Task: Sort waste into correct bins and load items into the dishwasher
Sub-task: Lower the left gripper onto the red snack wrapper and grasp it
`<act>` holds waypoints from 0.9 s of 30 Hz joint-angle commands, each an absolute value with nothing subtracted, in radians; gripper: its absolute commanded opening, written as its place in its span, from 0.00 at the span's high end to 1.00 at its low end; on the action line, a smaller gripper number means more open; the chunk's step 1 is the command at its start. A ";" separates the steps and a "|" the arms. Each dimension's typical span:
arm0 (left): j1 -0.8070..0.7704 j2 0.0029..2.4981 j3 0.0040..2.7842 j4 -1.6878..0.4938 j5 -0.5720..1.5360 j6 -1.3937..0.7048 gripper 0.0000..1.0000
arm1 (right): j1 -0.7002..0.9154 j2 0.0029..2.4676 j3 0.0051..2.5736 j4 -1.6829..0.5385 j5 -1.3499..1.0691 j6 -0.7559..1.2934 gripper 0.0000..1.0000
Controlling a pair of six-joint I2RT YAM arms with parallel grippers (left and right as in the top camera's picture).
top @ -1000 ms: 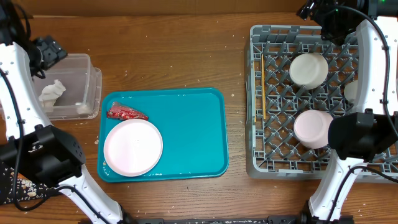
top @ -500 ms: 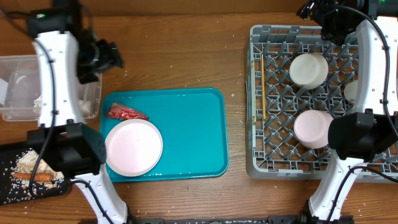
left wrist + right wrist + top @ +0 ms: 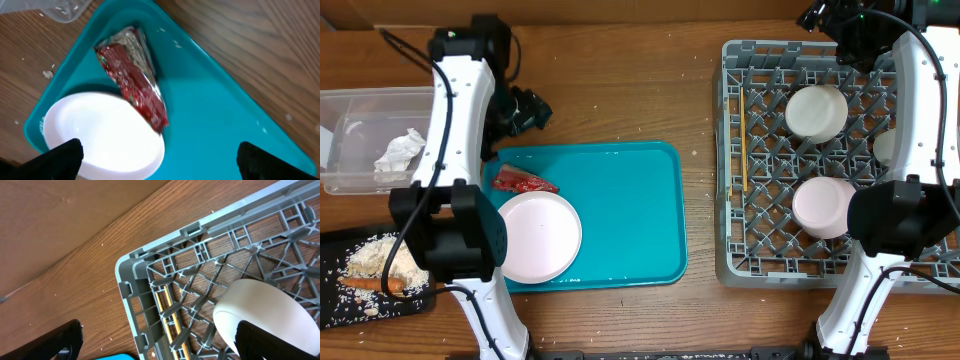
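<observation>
A red shiny wrapper [image 3: 523, 182] lies on the teal tray [image 3: 620, 215] at its back left, touching a white plate [image 3: 533, 237]. My left gripper [image 3: 525, 108] hovers open and empty just behind that corner. In the left wrist view the wrapper [image 3: 132, 82] and plate [image 3: 100, 135] lie below the open jaws [image 3: 160, 162]. The clear tub [image 3: 350, 100] holds a tissue [image 3: 400, 152]. The black tray [image 3: 340, 305] holds rice scraps and a carrot [image 3: 375, 284]. The grey rack [image 3: 732, 200] holds two bowls [image 3: 817, 112], a cup [image 3: 885, 148] and chopsticks [image 3: 744, 150]. My right gripper [image 3: 160, 340] is open over the rack's back left corner.
The rack [image 3: 165, 280] fills the right side of the table. In the right wrist view a bowl [image 3: 265, 310] and the chopsticks [image 3: 170, 325] lie in it. Bare wood lies between the teal tray and the rack. Small crumbs dot the wood by the tub.
My left arm has swung right, from over the tub and black tray at the far left to behind the teal tray's back left corner. The right arm has not moved.
</observation>
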State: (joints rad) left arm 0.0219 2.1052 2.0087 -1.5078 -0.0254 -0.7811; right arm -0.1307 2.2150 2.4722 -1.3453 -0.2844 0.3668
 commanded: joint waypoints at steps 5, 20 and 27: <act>0.027 2.120 1.802 -1.319 -0.085 -0.901 0.00 | -0.131 2.177 2.492 -1.340 -0.289 0.375 0.00; 0.027 2.120 1.544 -1.058 -0.078 -0.925 0.16 | -0.131 2.177 2.492 -1.340 -0.289 0.375 0.00; 0.025 2.120 1.507 -1.015 -0.079 -0.947 0.16 | -0.131 2.177 2.492 -1.340 -0.289 0.375 0.00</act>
State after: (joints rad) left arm 0.0219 2.1082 1.5253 -1.0222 -0.0650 -0.9184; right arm -0.1307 2.2150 2.4722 -1.3453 -0.2844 0.3672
